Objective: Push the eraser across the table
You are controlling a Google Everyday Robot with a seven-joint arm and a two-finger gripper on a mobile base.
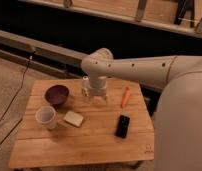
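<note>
The gripper (95, 95) hangs over the far side of the light wooden plank table (79, 146); it is part open. The flat black rectangular eraser (123, 126) lies apart.

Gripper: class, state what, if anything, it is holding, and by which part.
A clear plastic bottle appears held between the fingers. The gripper hangs over the far side of the table, between the bowl and the carrot; the eraser lies flat on the wood, apart from it.

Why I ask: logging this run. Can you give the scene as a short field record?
gripper: over far middle of the light wooden plank table
eraser: flat black rectangular slab, right front, apart from gripper
left side: dark red round bowl, white cup, cream squarish block
right rear: thin orange stick
</note>
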